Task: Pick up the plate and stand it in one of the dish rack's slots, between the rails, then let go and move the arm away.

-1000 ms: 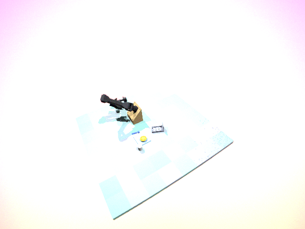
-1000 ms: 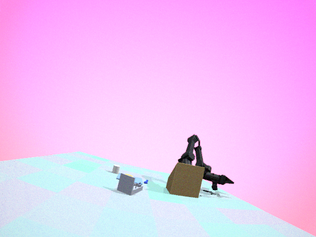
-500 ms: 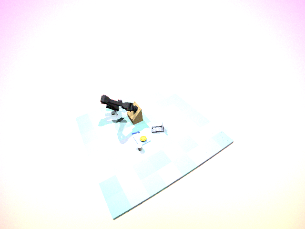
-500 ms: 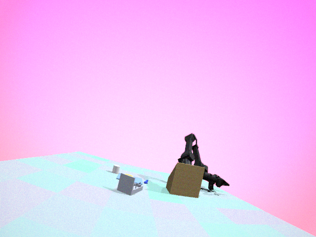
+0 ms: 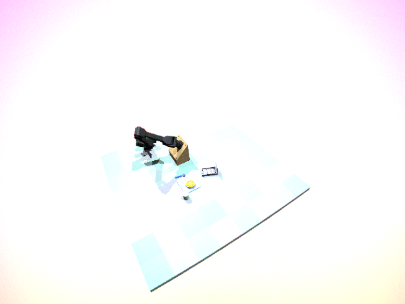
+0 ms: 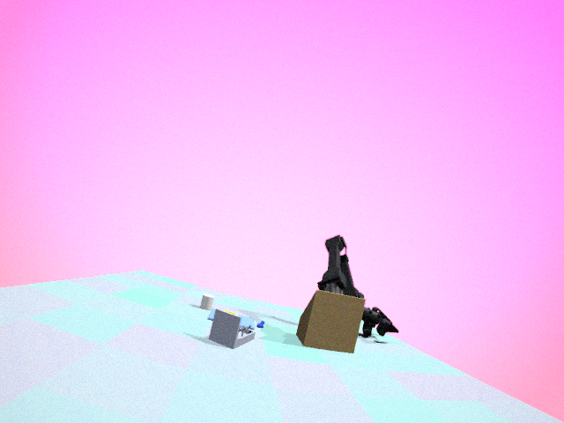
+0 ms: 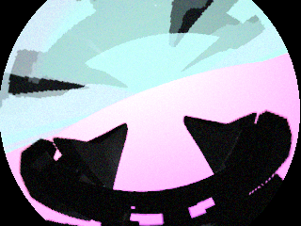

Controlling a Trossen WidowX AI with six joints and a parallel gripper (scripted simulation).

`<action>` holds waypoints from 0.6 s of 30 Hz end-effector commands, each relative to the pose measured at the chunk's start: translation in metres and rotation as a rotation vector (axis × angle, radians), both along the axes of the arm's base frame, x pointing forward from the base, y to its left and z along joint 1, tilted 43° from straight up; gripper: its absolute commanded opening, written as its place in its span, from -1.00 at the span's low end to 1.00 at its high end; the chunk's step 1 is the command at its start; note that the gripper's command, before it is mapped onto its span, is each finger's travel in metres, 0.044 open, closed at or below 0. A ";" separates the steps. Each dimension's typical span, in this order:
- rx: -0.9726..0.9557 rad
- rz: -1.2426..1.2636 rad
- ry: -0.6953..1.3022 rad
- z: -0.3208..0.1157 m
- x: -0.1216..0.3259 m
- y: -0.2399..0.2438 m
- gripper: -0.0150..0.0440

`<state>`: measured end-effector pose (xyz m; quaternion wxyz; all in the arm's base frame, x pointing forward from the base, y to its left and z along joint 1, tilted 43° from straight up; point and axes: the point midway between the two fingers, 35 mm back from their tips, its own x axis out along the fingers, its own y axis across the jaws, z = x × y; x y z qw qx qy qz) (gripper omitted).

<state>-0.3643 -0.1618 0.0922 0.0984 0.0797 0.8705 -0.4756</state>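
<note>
The yellow plate (image 5: pixel 190 183) (image 6: pixel 231 312) lies flat on a pale blue mat (image 5: pixel 197 183) (image 6: pixel 246 322). The dish rack (image 5: pixel 209 175) (image 6: pixel 224 329) stands beside the mat, with a tall grey panel at one end that partly hides the mat and plate in the exterior view. The rack's slots look unoccupied, though they are small in view. My gripper (image 5: pixel 148 154) (image 6: pixel 395 330) (image 7: pixel 155 122) is open and empty. It is on the far side of the arm's base from the rack, well away from the plate. Neither plate nor rack shows in the wrist view.
A wooden block (image 5: pixel 183 158) (image 6: pixel 332 322) carries the arm, between the gripper and the rack. A blue utensil-like object (image 5: pixel 178 177) (image 6: pixel 260 323) lies beside the mat. A whitish cylindrical cup (image 5: pixel 186 197) (image 6: pixel 207 302) stands by the mat's opposite side.
</note>
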 end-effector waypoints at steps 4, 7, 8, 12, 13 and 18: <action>-0.096 0.058 0.031 0.022 0.001 -0.027 0.86; -0.129 0.080 0.040 0.030 0.003 -0.037 0.86; -0.141 0.088 0.042 0.033 0.003 -0.041 0.86; -0.185 0.117 0.053 0.044 0.006 -0.054 0.86; -0.197 0.125 0.055 0.046 0.007 -0.057 0.86; -0.257 0.157 0.062 0.058 0.011 -0.071 0.86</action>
